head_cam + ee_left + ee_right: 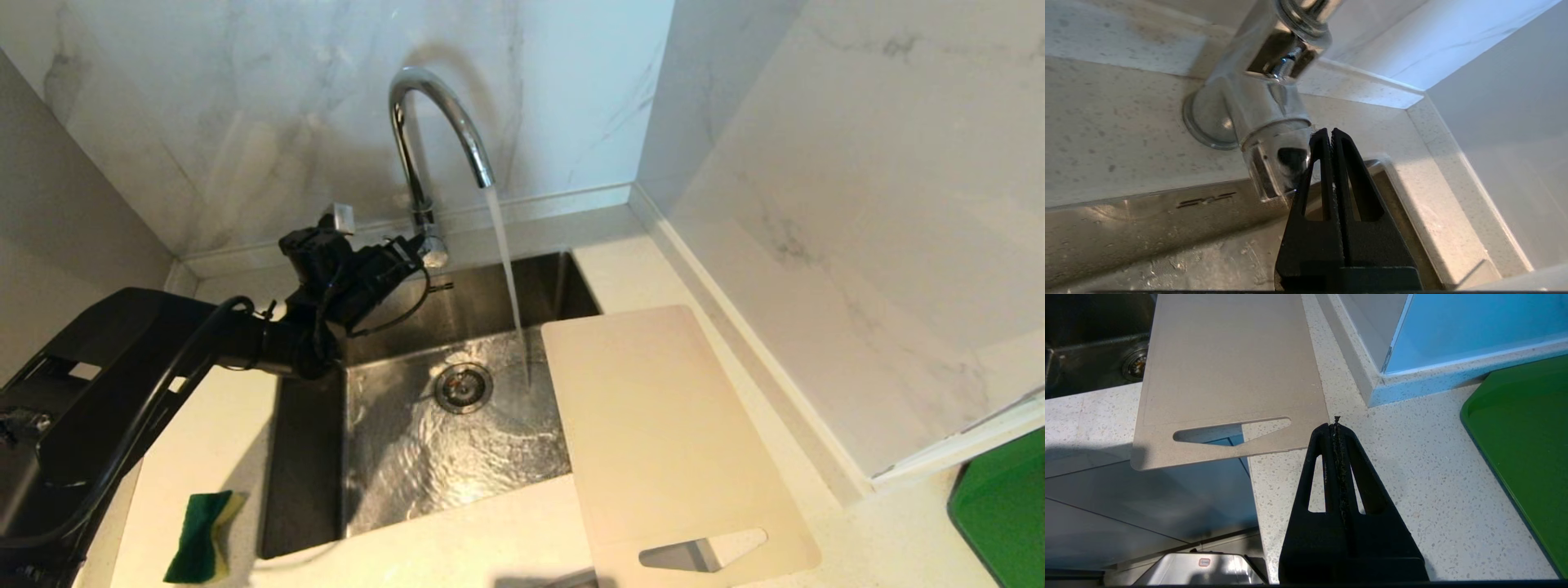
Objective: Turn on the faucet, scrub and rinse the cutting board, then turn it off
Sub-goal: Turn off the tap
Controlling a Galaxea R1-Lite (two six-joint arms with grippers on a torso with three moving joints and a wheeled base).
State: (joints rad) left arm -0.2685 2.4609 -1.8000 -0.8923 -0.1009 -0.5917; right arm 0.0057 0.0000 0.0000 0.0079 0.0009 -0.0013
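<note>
Water runs from the tall chrome gooseneck faucet (433, 122) into the steel sink (384, 457). Your left gripper (1329, 132), fingers pressed together and empty, sits at the faucet base, perhaps touching the lever. The large cream plastic cutting board (661, 425) lies right of the stream, partly over the sink and the near counter edge. If you bump it there, it may tip off. The right gripper (1336, 424) is closed, near its handle slot. The green-yellow sponge (200, 535) waits at near left.
</note>
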